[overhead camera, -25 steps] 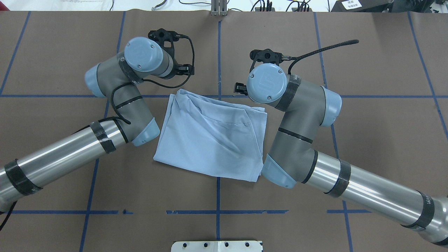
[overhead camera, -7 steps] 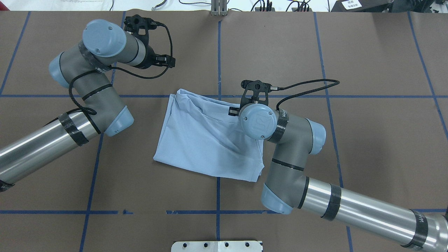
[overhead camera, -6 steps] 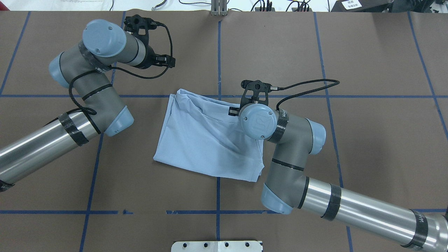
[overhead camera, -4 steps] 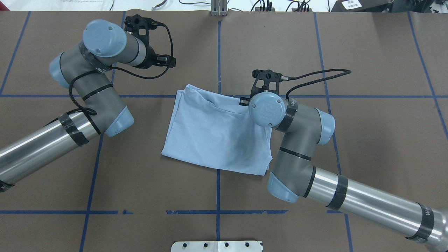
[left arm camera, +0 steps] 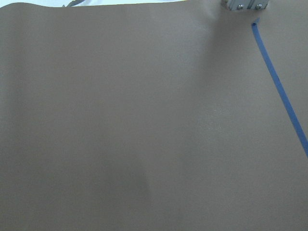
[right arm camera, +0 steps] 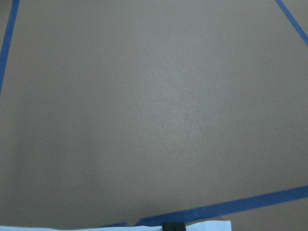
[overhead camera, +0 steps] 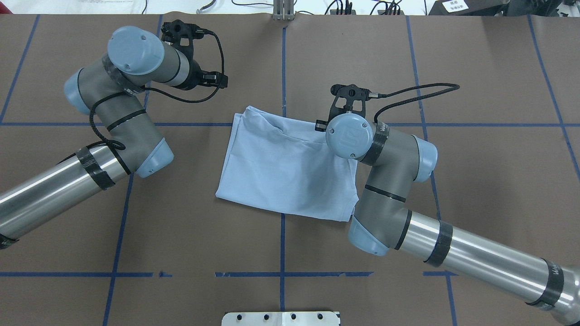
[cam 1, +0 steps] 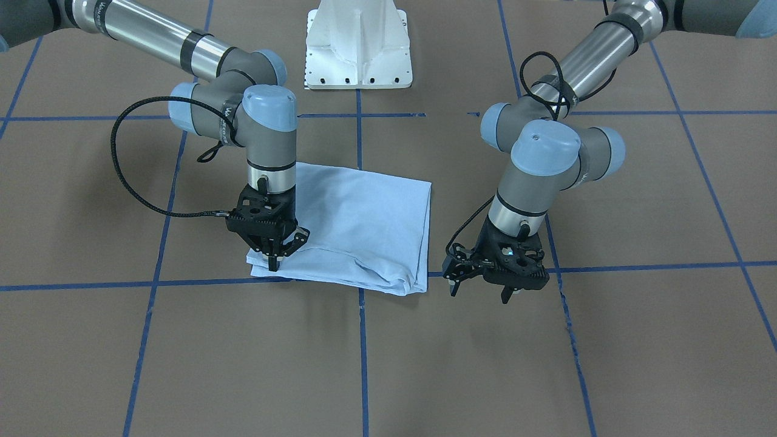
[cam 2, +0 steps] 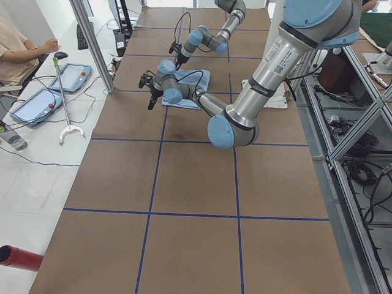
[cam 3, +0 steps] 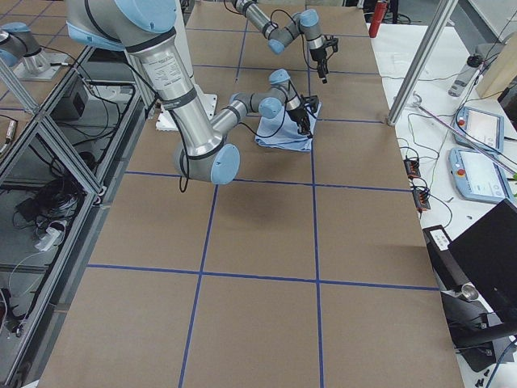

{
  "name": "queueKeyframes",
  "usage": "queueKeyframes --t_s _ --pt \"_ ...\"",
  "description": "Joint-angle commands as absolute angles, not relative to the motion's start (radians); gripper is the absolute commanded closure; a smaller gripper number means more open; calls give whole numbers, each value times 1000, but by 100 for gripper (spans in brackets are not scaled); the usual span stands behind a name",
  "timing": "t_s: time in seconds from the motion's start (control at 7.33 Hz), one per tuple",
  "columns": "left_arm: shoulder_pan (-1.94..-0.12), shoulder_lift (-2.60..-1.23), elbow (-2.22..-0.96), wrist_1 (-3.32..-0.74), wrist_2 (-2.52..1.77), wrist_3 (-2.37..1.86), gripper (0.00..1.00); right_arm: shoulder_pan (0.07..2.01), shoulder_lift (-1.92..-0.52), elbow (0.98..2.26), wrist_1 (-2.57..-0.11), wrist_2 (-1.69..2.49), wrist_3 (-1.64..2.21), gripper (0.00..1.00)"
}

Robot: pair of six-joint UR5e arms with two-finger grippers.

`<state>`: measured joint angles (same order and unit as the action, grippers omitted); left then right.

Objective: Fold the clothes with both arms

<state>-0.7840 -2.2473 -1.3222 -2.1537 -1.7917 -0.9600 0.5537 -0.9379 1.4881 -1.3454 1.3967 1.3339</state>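
The soft, light T-shirt (cam 1: 364,224) would sag, so corners suit best; the right tool (cam 1: 273,261) pinched one, the left tool (cam 1: 478,292) hung spread.

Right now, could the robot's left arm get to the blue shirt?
Probably yes. The left gripper hangs open just beside the folded edge of the T-shirt, with only bare table between them. The right gripper pinches the opposite corner, well clear of that side.
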Motion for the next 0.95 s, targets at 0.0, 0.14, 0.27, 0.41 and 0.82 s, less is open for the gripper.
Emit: queueKeyframes --t_s 0.0,0.14,0.27,0.41,0.82 --pt "-784 -2244 -1341 -2152 -1793 -959 0 584 -928 1488 -1344 1417 1230 0" --pt "-782 -2223 -1367 -2152 -1793 -956 0 641 -928 1493 -1347 1566 1183 0" --pt "-782 -2183 -1420 -2146 -1811 -951 0 728 -937 1505 -1348 1777 1157 0" --pt "-784 -2113 -1501 -2137 -1860 -945 0 798 -948 1537 -1420 1878 1073 0" --pt "-917 -1906 -1720 -2020 -1934 -609 0 1086 -1108 1765 -1799 2079 471 0"
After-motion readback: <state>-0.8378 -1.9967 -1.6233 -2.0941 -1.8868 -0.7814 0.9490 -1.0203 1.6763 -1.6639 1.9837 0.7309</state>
